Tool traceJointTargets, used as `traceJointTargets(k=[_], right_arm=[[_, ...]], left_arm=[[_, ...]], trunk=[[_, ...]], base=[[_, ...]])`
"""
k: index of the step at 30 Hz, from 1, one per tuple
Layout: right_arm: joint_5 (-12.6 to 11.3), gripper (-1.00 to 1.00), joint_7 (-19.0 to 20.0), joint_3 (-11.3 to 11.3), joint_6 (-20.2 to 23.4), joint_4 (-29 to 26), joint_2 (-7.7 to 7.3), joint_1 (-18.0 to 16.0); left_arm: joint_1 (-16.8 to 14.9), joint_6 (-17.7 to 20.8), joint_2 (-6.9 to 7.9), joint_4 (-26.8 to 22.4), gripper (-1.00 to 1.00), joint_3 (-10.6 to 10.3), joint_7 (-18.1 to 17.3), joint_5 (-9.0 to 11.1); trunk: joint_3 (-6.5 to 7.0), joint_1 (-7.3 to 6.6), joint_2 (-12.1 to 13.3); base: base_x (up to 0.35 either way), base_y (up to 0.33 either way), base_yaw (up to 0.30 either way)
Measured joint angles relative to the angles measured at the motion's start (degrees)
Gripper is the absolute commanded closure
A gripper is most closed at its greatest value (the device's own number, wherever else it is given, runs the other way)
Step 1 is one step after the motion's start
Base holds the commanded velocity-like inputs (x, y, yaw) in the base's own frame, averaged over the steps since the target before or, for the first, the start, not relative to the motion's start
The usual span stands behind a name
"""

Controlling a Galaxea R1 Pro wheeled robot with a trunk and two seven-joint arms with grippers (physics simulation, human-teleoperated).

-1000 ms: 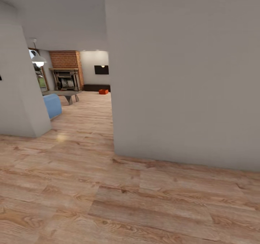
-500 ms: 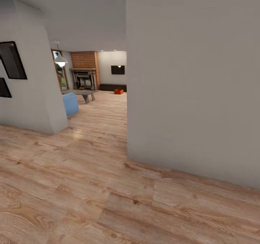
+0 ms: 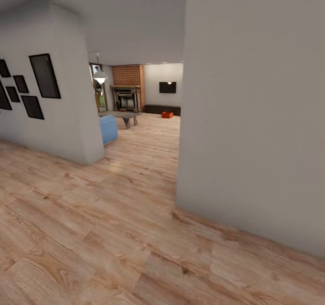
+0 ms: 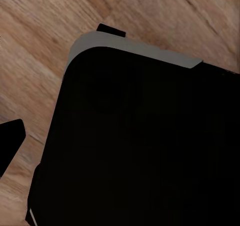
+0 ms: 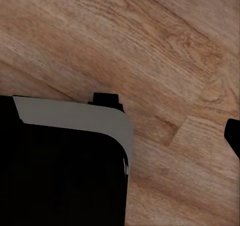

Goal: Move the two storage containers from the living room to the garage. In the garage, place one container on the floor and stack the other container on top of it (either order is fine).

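Orange-red storage container (image 3: pixel 167 114) sits far off on the living room (image 3: pixel 149 129) planks; fingers' state can't be told.

Evenly, softly lit, with a lit pendant lamp (image 3: pixel 99 76) and a pale glare patch on the wood plank floor (image 3: pixel 113 168) below and before it. Slightly soft rendering, walls leaning at the edges. Wrist views dim, near-black shapes without detail.
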Motion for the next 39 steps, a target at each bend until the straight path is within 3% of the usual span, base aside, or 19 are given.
traceJointTargets(k=[39], right_arm=[[0.0, -1.0, 0.0, 0.0, 0.0, 0.0, 0.0, 0.0]], left_arm=[[0.0, 0.0, 0.0, 0.0, -1.0, 0.0, 0.0, 0.0]], trunk=[[0.0, 0.0, 0.0]], base=[[0.323, 0.0, 0.267]])
